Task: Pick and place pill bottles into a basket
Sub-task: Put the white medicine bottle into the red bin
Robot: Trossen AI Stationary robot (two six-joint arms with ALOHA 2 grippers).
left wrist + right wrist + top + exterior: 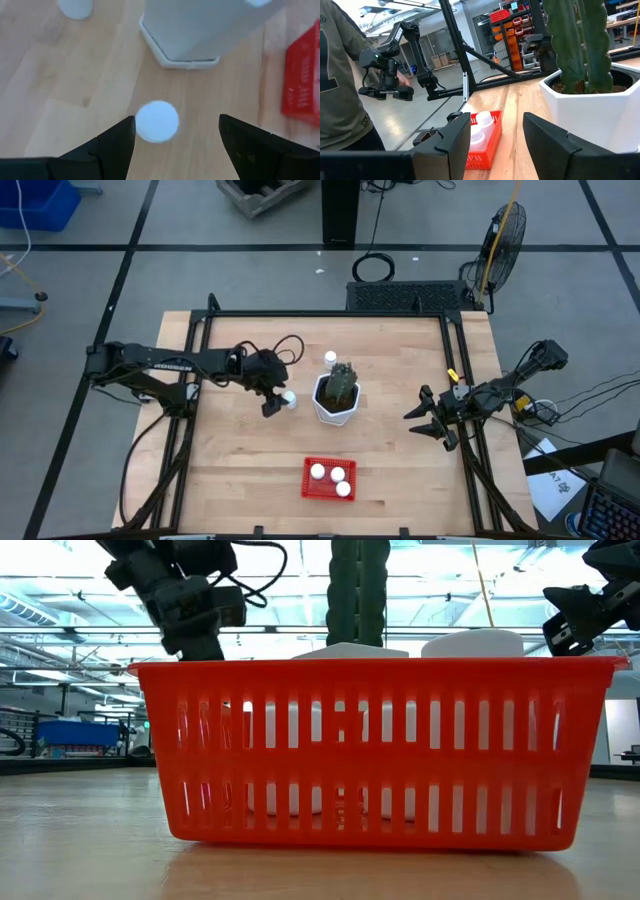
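Light wooden table (400,450). One white hexagonal pot (335,402) with a green plant sits mid-table. One red basket (329,478) in front of the pot, three pill bottles (331,479) inside. Two more pill bottles on the table: one behind the pot (330,359), one just left of it (288,398). Left gripper (277,400) above that bottle, fingers spread wide, holding nothing. Right gripper (424,421) well right of the pot, fingers apart, empty.

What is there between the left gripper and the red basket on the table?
In the high view, only bare table lies between the open left gripper, hovering over a pill bottle, and the basket. The white pot stands beside that stretch.
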